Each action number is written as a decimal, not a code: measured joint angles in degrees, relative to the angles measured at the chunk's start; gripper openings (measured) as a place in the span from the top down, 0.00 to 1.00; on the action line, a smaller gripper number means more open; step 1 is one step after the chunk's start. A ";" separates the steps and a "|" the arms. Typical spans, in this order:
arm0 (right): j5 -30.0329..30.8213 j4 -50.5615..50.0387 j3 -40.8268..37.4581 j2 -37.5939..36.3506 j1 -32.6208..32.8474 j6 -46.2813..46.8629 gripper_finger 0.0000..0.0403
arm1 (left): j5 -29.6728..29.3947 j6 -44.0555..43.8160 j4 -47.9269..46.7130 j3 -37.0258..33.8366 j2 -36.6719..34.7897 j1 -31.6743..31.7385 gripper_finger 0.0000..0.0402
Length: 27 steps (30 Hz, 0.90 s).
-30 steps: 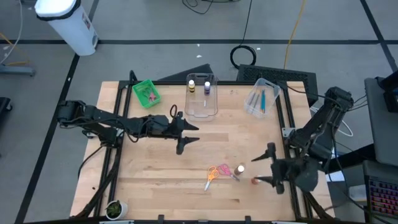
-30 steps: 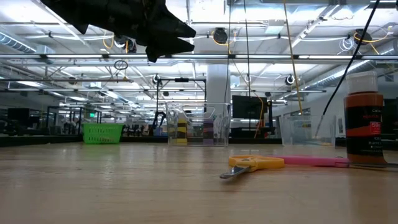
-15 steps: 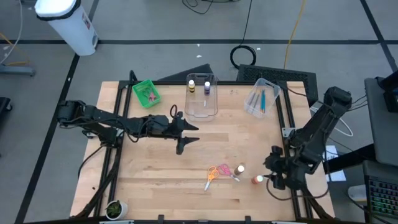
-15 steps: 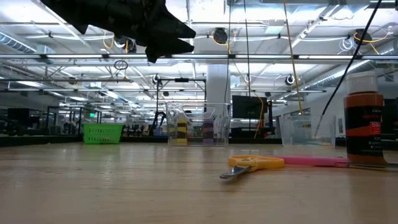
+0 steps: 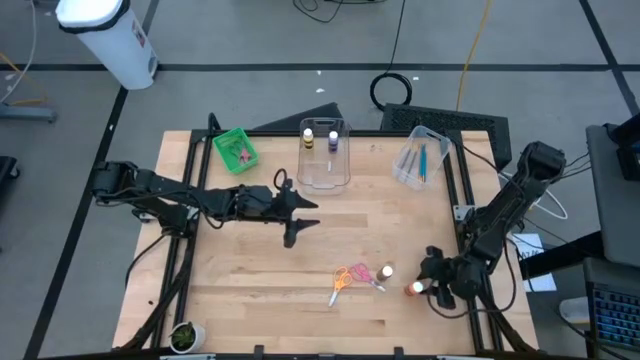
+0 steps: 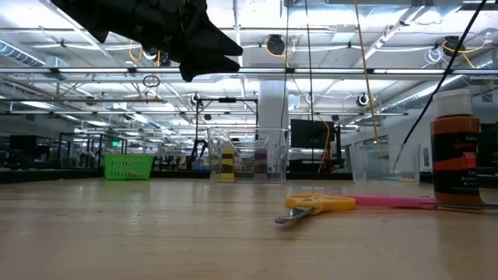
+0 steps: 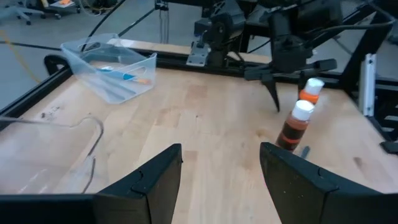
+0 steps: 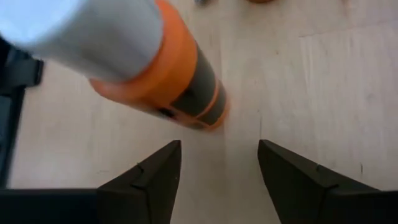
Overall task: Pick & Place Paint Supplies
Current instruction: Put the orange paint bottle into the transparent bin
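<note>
One orange bottle [image 8: 158,81] just ahead of open right tool [image 8: 219,168].

text: none legible | orange paint bottle [image 6: 455,148] label: unreadable

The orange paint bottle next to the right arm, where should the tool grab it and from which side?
Grip the orange paint bottle around its dark-labelled body, below the white cap. It stands upright on the table, so a level approach from the table's right edge suits: the right tool sits on that side, fingers open, with the bottle ahead of them. The left tool hangs open mid-table.
</note>
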 joint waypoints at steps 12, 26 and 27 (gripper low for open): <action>5.82 28.23 -9.96 6.60 0.37 -15.18 0.47 | -1.00 -3.89 -0.88 0.01 -0.02 0.98 0.44; 8.26 52.64 -15.25 18.15 0.31 -29.29 0.37 | -1.02 -7.05 -0.85 0.03 -0.02 3.03 0.44; 8.51 53.07 -14.75 19.00 0.31 -30.44 0.38 | -1.03 -7.05 -0.85 0.03 -0.02 3.05 0.44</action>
